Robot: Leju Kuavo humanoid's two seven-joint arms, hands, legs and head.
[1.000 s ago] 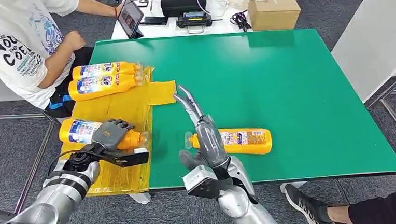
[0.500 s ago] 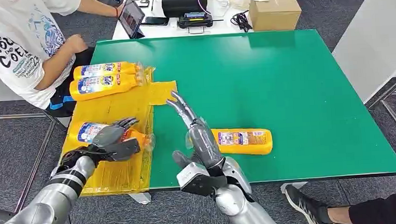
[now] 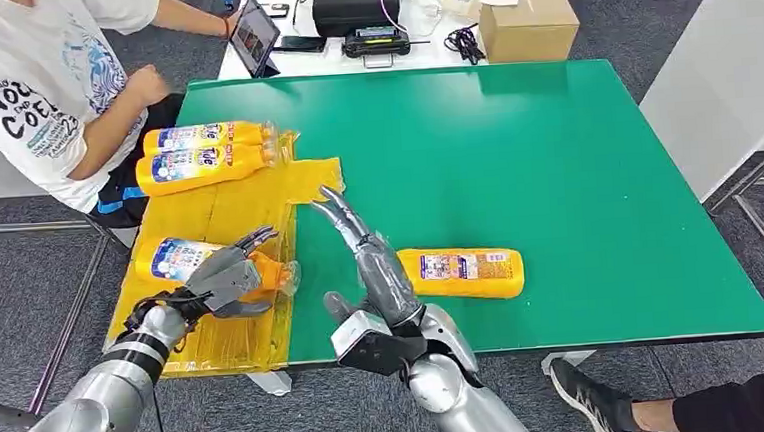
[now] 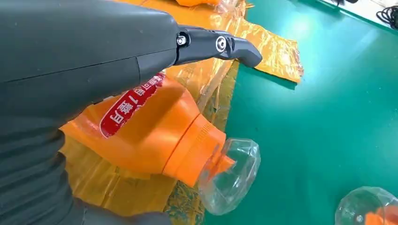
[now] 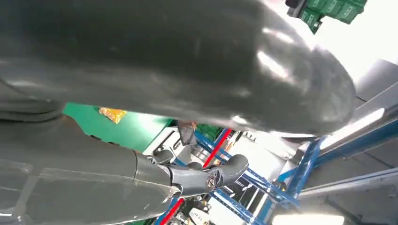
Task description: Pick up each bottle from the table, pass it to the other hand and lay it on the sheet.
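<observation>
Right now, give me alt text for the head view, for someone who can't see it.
Two silver robot arms reach over a green table: the left hand hovers open-fingered over an orange bottle lying on a yellow sheet, and the right hand points forward, empty, beside another bottle on the table. Two more bottles lie on the sheet's far end, near a seated person.

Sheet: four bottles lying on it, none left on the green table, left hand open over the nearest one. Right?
Not quite. The head view shows three bottles on the sheet; a fourth bottle lies on the green table. The left hand is open over the nearest one.
</observation>
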